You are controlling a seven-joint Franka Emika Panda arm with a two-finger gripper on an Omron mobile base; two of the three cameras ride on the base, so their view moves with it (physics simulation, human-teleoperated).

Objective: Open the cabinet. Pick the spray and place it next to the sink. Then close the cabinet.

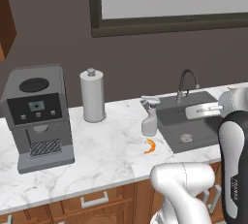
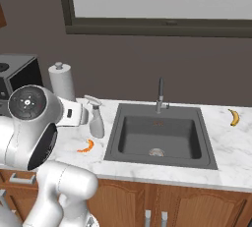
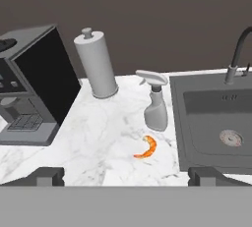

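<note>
Spray bottle [image 3: 156,104] stands on counter [image 3: 106,132] just beside sink [image 3: 216,123]. Gripper [image 3: 126,176] wide open, holding nothing.

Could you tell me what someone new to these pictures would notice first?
Probably the spray standing upright on the white marble counter, just beside the left rim of the dark sink. A small orange shrimp lies in front of it. Further left stand the paper towel roll and the grey coffee machine.

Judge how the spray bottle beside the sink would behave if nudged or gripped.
The spray bottle stands upright, tall on a narrow base, so a high push would probably tip it. Its translucent body looks like thin plastic, likely light. The smooth marble counter may let it slide.
</note>
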